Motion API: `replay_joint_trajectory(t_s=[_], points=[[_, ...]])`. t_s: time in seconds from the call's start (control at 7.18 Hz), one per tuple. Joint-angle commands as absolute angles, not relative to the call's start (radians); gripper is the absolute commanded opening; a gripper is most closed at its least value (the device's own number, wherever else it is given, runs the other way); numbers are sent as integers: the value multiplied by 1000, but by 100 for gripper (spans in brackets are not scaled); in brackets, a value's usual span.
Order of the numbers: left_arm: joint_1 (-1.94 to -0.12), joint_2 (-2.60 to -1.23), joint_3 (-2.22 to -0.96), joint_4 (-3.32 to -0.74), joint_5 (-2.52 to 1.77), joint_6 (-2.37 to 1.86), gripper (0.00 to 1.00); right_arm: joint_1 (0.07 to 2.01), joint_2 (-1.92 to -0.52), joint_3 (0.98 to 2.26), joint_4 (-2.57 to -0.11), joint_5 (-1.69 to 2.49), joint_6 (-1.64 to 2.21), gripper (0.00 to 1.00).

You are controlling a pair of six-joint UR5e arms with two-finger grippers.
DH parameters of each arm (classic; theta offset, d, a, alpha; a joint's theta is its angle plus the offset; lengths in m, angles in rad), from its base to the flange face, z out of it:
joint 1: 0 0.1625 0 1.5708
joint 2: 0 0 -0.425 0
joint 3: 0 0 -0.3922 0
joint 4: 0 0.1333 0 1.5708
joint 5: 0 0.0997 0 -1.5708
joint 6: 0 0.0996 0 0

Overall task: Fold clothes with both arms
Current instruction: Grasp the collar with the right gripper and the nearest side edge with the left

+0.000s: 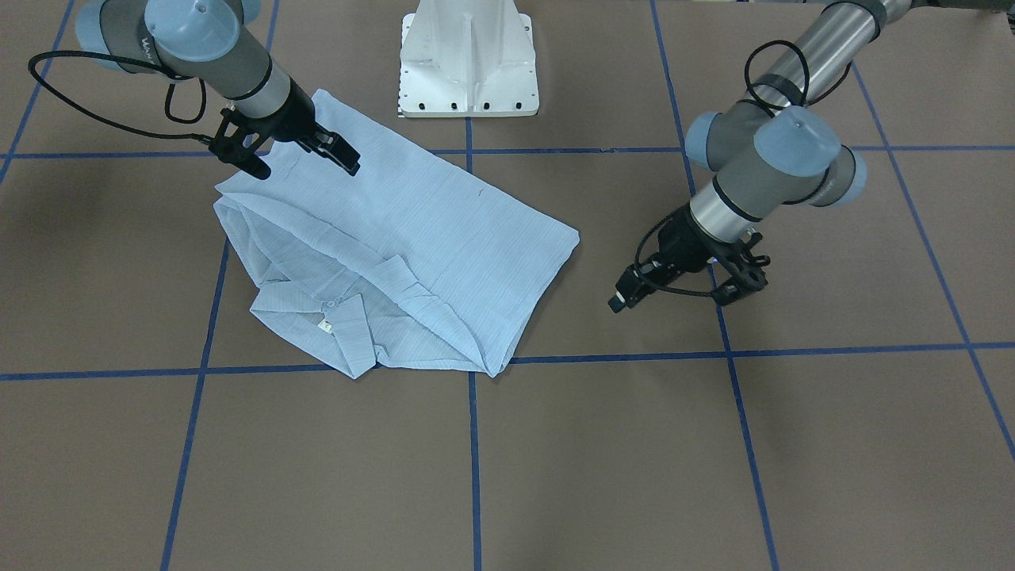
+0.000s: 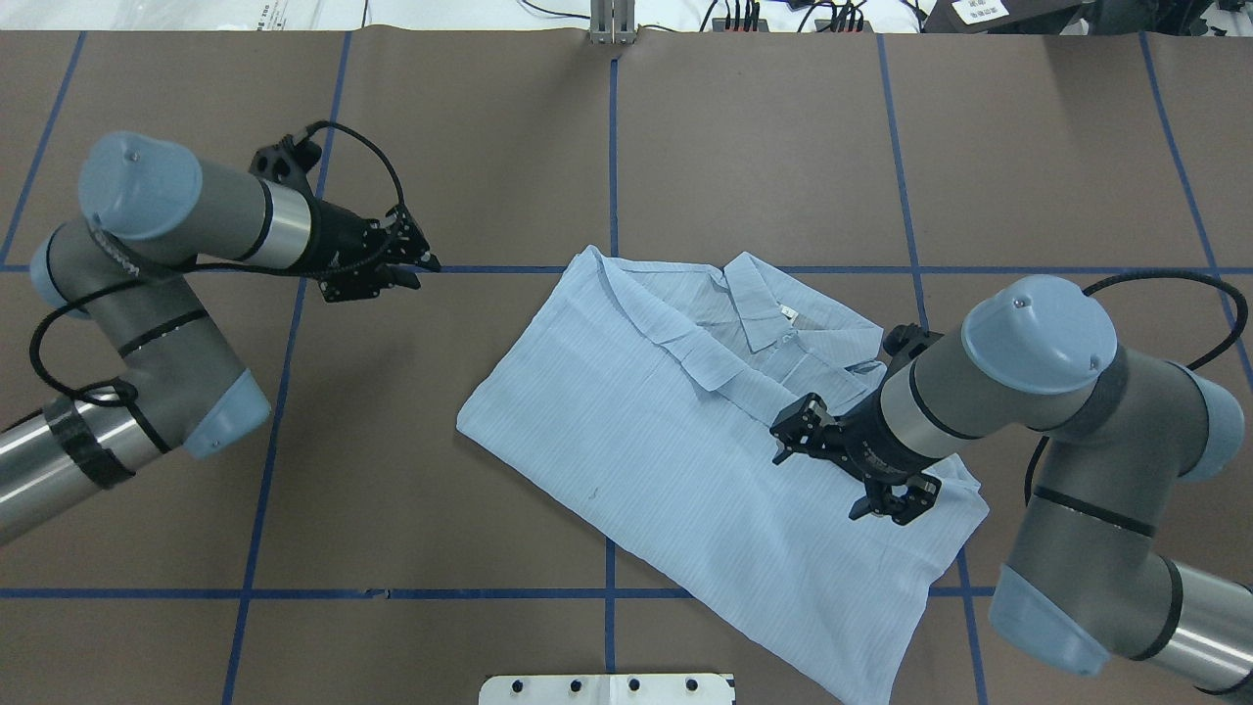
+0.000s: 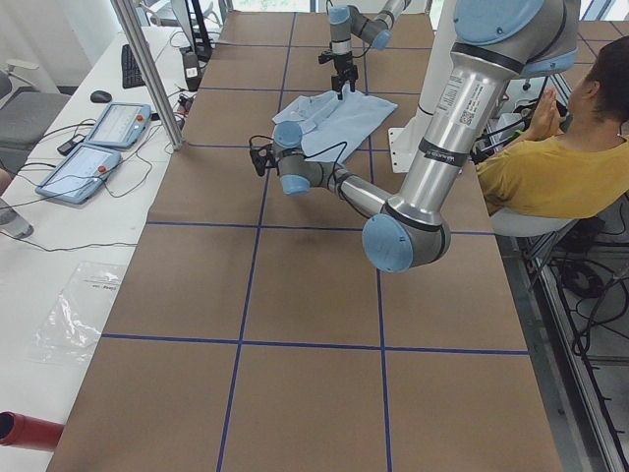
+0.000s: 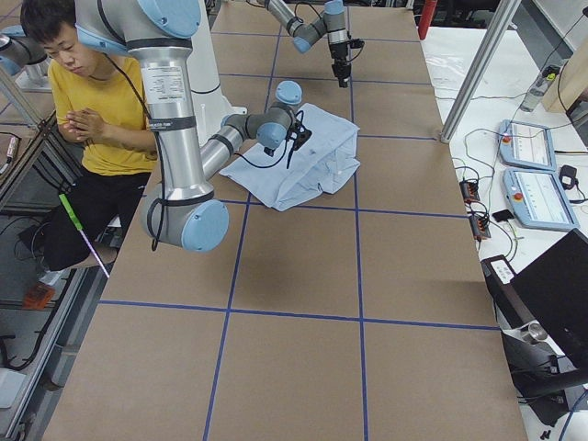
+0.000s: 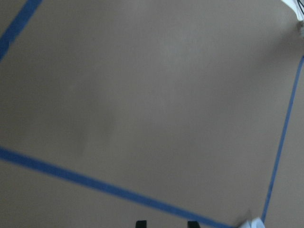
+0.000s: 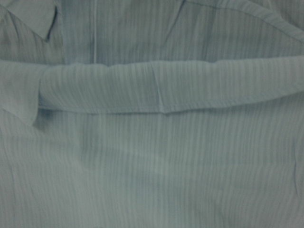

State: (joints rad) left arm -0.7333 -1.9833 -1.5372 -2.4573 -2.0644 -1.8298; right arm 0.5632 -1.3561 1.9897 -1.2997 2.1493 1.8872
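Striped blue cloth (image 6: 152, 166) fills my right wrist view, one folded edge running straight across. Right claw (image 2: 827, 480) hovers over the shirt (image 2: 666, 431), spread wide, gripping nothing. Left claw (image 2: 392, 269) hangs above bare table (image 2: 489, 147) at the overhead view's upper left, well apart from the shirt, fingers parted and empty. Shirt lies centre-right there, collar (image 2: 754, 304) toward the top, sides apparently folded in. My call: we're about midway. The hem-to-collar fold is already done and the edges need squaring.
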Motion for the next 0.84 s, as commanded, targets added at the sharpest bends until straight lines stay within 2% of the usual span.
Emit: replay_joint_trajectory(t_s=[0.0,0.42,0.7], points=[[-607,-1959,-1620,-2451,-2018,-2079,52,694,-1306,1932,-1301,2096,1878,100],[-546,-1927,-1644,-2404,-1917,-2152,54,703,-1139,1717,-1289,1971,1868,100],[-528,-1925,-1643,-2350,-1907,-2152,55,703,-1134,1713,-1287,1968,1868,100]])
